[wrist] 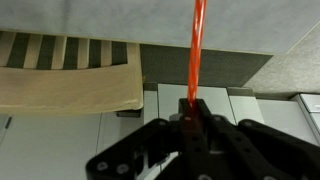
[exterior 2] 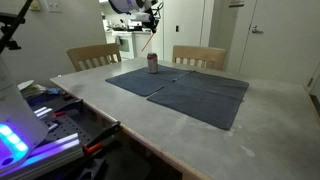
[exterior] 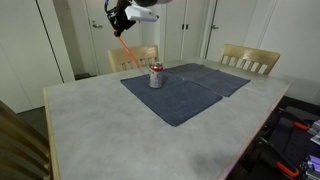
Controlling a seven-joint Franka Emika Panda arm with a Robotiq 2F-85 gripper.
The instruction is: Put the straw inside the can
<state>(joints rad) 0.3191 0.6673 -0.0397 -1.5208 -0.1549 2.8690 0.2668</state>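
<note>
We see can (exterior: 156,76) on dark mat (exterior: 190,95), chairs (exterior: 248,58) behind bench (exterior: 100,120); arm (exterior: 140,12) hangs upper left w/ jaws clamped on straw (exterior: 124,48).

Red-orange straw (wrist: 197,50), silver can (exterior: 156,76), dark blue cloth (exterior: 190,95)

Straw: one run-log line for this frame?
tool: shut on straw | straw: held in air, not in can | can: upright on dark blue cloth | insertion: not yet done

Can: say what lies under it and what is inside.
Under the can lies a dark cloth on the table. Its inside is hidden; the straw hangs in the shut gripper, apart from it.
</note>
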